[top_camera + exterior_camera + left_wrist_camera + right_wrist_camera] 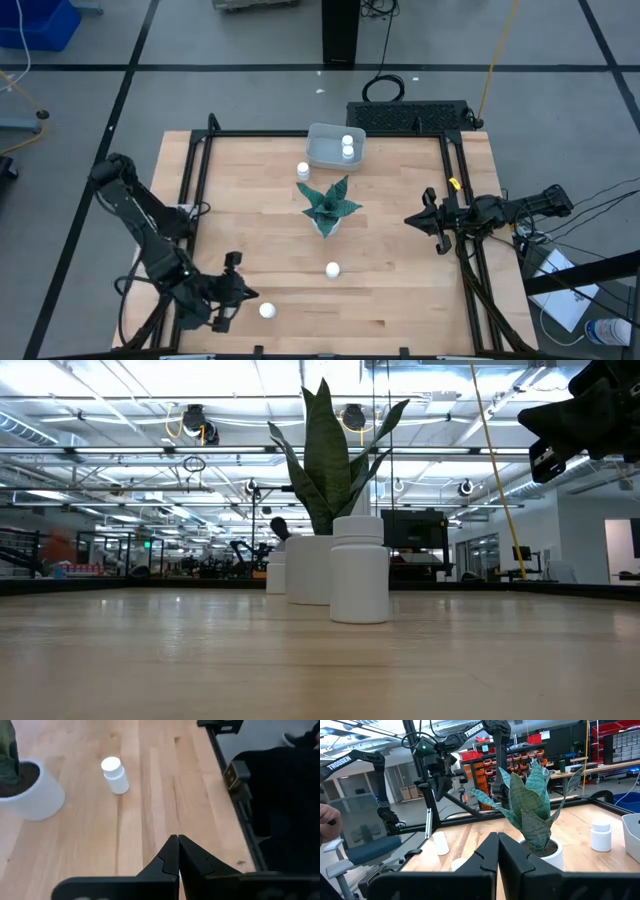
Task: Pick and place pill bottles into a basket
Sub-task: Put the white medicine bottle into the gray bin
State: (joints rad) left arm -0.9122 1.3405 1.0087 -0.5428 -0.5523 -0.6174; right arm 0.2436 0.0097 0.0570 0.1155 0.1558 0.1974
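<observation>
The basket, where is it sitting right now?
Seen from above, the basket sits at the table's far edge, just behind the potted plant, with two pill bottles inside.

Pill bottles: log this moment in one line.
basket: two bottles | table: three bottles | left gripper: shut, empty | right gripper: shut, empty

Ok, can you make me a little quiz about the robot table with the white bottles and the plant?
1. How many pill bottles sit inside the basket?
2. True or false: the plant has tipped over on the table.
3. The left gripper has its jaws: A) wide open, B) shut on nothing, C) shut on a bottle.

Key: 1) two. 2) false, it stands upright in its pot. 3) B.
</observation>
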